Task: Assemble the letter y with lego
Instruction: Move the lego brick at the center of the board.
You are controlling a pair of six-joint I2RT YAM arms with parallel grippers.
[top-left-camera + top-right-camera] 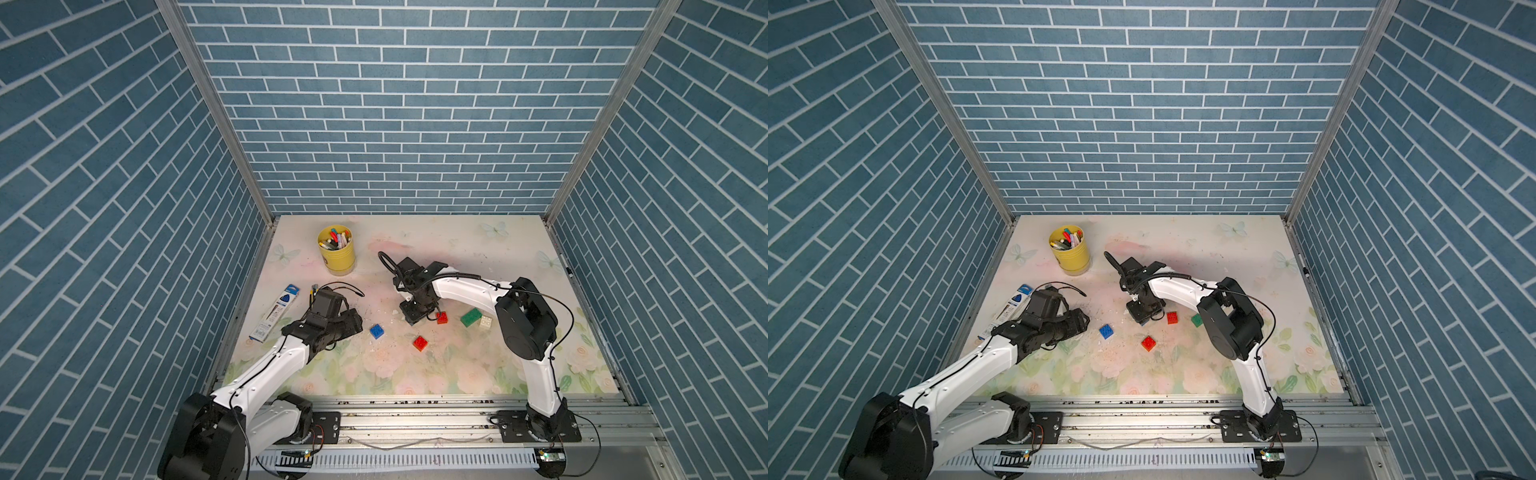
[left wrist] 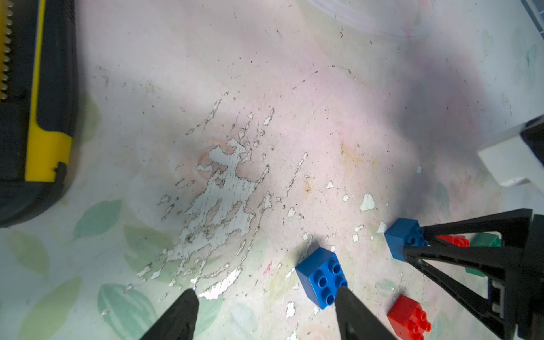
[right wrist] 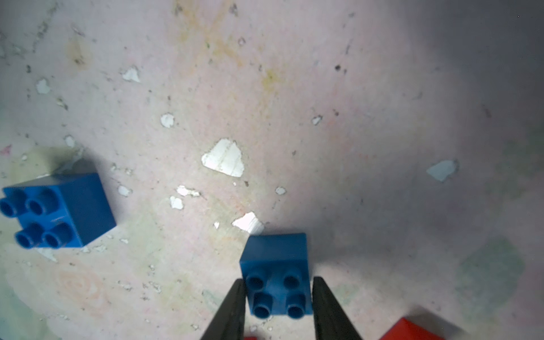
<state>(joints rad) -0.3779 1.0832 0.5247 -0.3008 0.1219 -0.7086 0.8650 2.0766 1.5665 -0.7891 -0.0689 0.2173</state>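
We see the right pincer [image 3: 278, 281] pinching a small blue square plastic brick [image 3: 275, 253] in the middle of the floral counter [image 1: 457, 249], clear of its edges; the left pincer [image 2: 265, 291] stands spread, left of frame centre.

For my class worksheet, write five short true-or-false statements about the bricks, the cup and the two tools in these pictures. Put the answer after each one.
1. The right tool grips a blue brick between its fingers. True.
2. The left tool holds a red brick. False: it is open and empty.
3. The white brick lies right beside the green brick. True.
4. The yellow cup lies tipped on its side. False: it stands upright with markers in it.
5. The bricks already form a Y. False: a red brick and the second blue brick lie singly.
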